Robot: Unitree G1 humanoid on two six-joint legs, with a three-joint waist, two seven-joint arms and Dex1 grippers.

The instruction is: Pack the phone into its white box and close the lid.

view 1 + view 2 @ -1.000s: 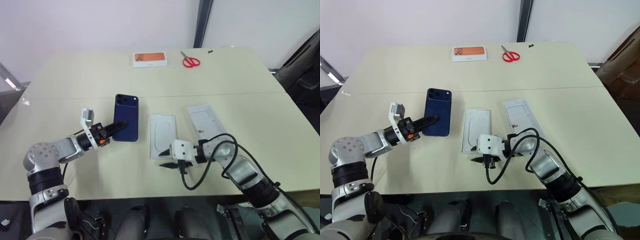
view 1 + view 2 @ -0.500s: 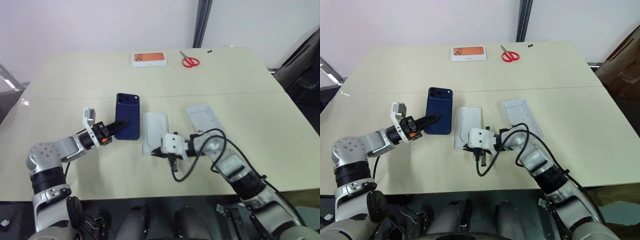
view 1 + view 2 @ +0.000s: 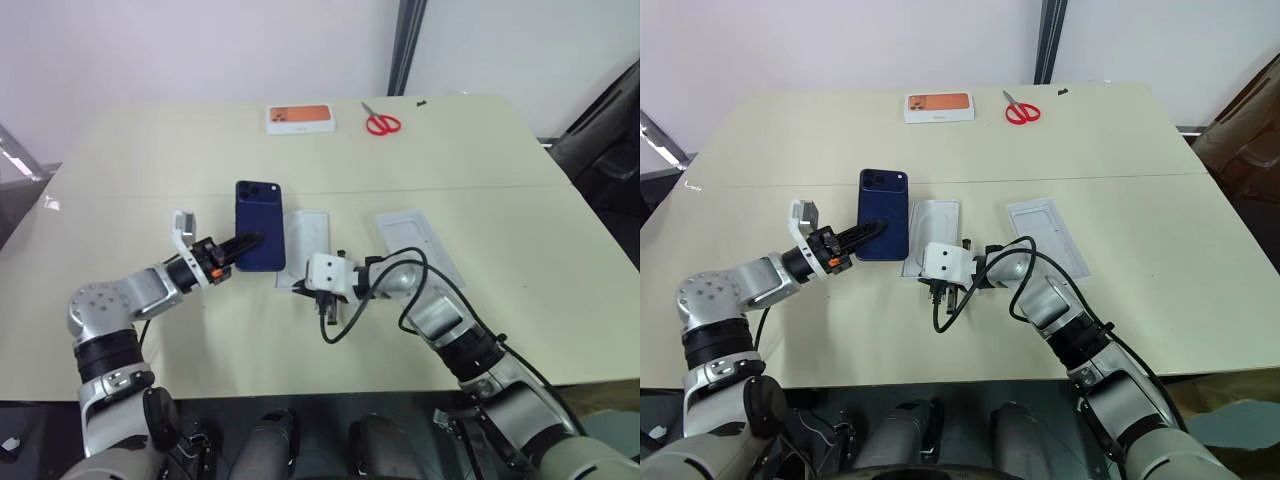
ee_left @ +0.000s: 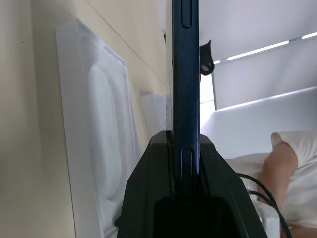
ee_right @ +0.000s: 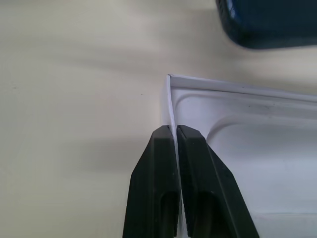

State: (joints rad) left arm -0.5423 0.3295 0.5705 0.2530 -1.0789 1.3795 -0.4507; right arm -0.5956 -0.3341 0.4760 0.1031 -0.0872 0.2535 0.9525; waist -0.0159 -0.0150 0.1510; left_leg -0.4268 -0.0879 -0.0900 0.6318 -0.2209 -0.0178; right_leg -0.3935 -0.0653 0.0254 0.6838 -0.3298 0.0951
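The dark navy phone (image 3: 260, 222) is held flat above the table, camera cluster at its far end. My left gripper (image 3: 244, 243) is shut on its left edge, and the left wrist view shows the phone (image 4: 185, 74) edge-on between the black fingers (image 4: 148, 198). The white box (image 3: 308, 240), a shallow tray with a thin rim and a rounded moulded recess, lies right beside the phone. My right gripper (image 5: 173, 130) is shut on the box's thin rim (image 5: 171, 104) at its near corner. The lid (image 3: 414, 240) lies open side up to the right.
At the table's far edge sit a white box with an orange print (image 3: 300, 118) and red scissors (image 3: 381, 123). A black cable (image 3: 335, 325) loops from my right wrist onto the table. Bare tabletop stretches across the near side and the left.
My right gripper has dragged the white box left and away from me, up beside the phone. The left gripper holds the phone much where it was.
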